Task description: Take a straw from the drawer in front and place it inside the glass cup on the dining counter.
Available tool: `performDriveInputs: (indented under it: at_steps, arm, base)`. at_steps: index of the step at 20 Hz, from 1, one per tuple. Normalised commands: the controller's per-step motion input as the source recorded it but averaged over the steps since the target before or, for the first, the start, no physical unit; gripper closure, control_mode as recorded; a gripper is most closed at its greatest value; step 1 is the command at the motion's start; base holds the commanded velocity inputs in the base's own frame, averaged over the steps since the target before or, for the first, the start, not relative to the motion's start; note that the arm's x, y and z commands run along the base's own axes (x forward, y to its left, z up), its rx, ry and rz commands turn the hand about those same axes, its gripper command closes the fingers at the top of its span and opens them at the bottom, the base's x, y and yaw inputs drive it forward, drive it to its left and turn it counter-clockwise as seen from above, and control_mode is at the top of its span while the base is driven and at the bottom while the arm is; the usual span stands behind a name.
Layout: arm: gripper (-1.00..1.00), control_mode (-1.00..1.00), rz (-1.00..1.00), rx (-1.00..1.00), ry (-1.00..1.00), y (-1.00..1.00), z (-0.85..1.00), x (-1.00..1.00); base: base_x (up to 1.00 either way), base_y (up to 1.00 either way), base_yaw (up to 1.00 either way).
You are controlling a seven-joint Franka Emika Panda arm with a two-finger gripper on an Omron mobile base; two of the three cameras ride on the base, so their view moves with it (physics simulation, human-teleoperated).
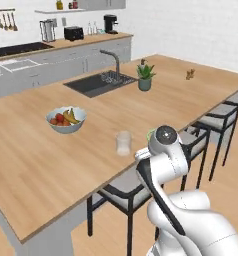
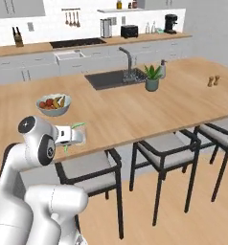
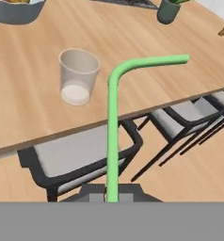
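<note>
Broad pale wood makes up the dining worktop (image 1: 51, 165), a grey-sided island with dark stools tucked under its near edge. Taking the glass cup (image 3: 78, 76) as the landmark and reading the hand view from left to right: up and to the left of the cup sits the fruit bowl (image 1: 66, 119), well apart from it; the cup itself stands upright and empty near the worktop's edge; just to its right rises the green straw (image 3: 112, 136), bent over at the top so its short arm points away from the cup. The end effector (image 3: 112, 192) is clamped together on the straw's middle, short of the worktop edge and over a stool seat.

Likely step: carrying the straw across to the cup's mouth. The risk I see is the bent tip catching the rim or nudging the light cup over, since the straw hangs off to one side of the opening.
</note>
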Motion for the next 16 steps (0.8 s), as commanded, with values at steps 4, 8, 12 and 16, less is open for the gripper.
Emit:
performDriveInputs:
  at_steps: [4, 8, 12, 16]
  arm:
    - [1.00, 1.00, 0.00, 0.00, 0.00, 0.00, 0.00, 0.00]
    - [1.00, 1.00, 0.00, 0.00, 0.00, 0.00, 0.00, 0.00]
    - [1.00, -1.00, 0.23, 0.05, -0.02, -0.24, -0.04, 0.13]
    - [1.00, -1.00, 0.40, 0.15, -0.19, -0.64, 0.00, 0.04]
  base:
    - [0.47, -0.14, 0.66]
    - [0.60, -0.18, 0.62]
    - [0.24, -0.21, 0.27]
    - [0.00, 0.00, 0.00]
